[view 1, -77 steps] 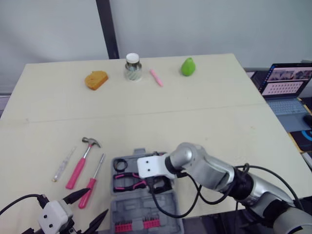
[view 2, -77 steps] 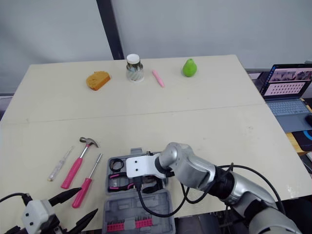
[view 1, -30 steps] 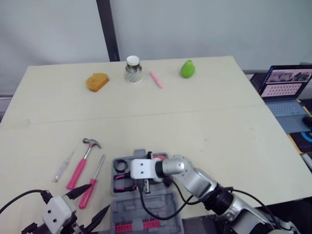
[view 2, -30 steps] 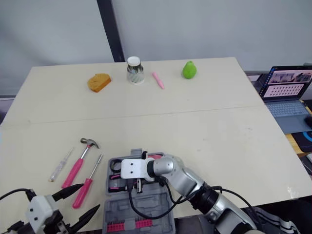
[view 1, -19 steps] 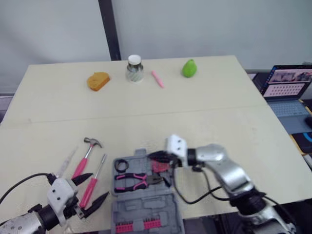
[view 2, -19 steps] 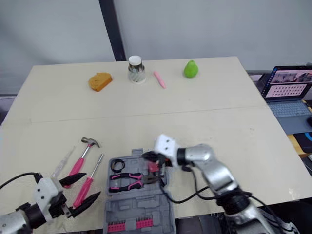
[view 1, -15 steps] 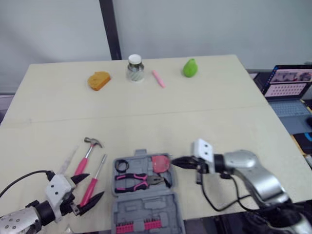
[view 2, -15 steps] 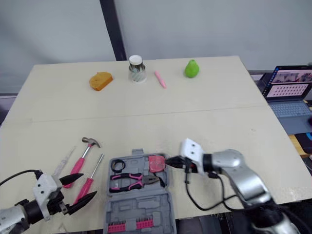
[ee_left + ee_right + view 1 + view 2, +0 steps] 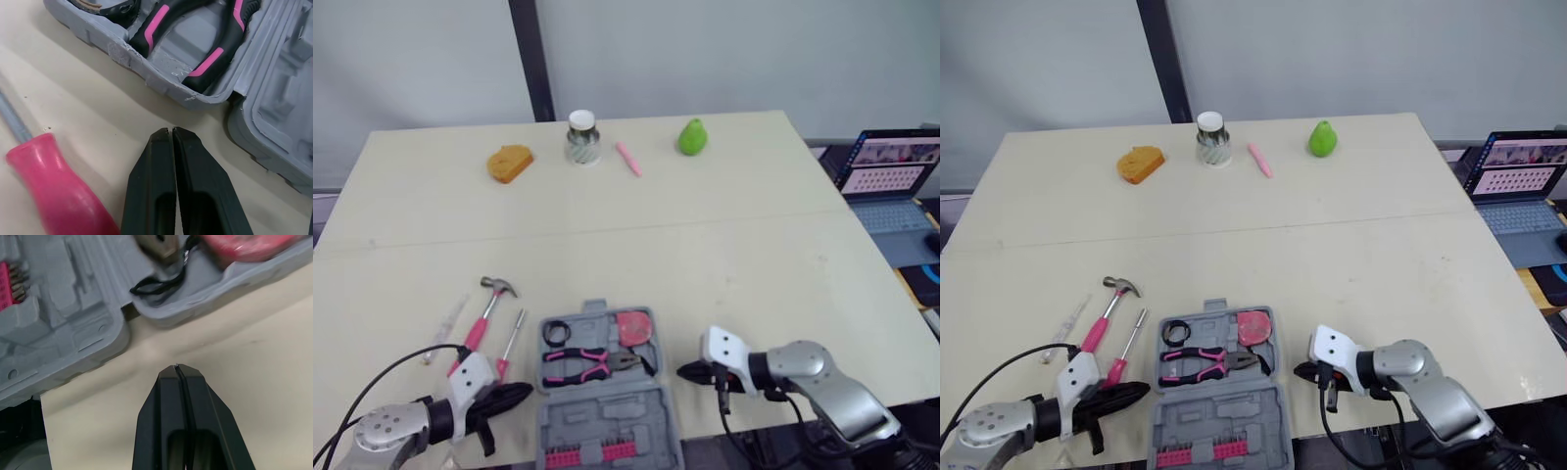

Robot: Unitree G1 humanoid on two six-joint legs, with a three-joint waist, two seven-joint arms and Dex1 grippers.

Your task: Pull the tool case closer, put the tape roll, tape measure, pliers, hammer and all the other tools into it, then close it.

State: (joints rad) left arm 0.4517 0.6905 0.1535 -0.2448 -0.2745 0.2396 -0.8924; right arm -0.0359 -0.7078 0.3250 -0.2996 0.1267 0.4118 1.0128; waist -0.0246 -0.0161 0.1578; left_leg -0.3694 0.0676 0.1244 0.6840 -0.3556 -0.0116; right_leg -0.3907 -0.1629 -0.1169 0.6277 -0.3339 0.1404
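The grey tool case [image 9: 607, 416] lies open near the table's front edge. In it are the black tape roll [image 9: 556, 332], the pink-handled pliers [image 9: 592, 359] and the pink tape measure [image 9: 634, 328]. To its left lie the hammer [image 9: 489, 299], a pink-handled screwdriver [image 9: 506, 348] and a small clear screwdriver [image 9: 442, 328]. My left gripper [image 9: 521, 393] is shut and empty, low over the table between the screwdriver's handle [image 9: 58, 186] and the case's left wall [image 9: 161, 81]. My right gripper [image 9: 688, 371] is shut and empty, just right of the case [image 9: 73, 323].
Along the far edge stand an orange piece [image 9: 509, 162], a capped jar [image 9: 580, 136], a pink pen [image 9: 626, 157] and a green pear [image 9: 691, 136]. A laptop [image 9: 891, 176] sits beyond the table's right edge. A black post rises behind the table.
My right gripper has drawn back from over the case to its right, toward the front edge. My left gripper has closed and moved in beside the screwdriver handle.
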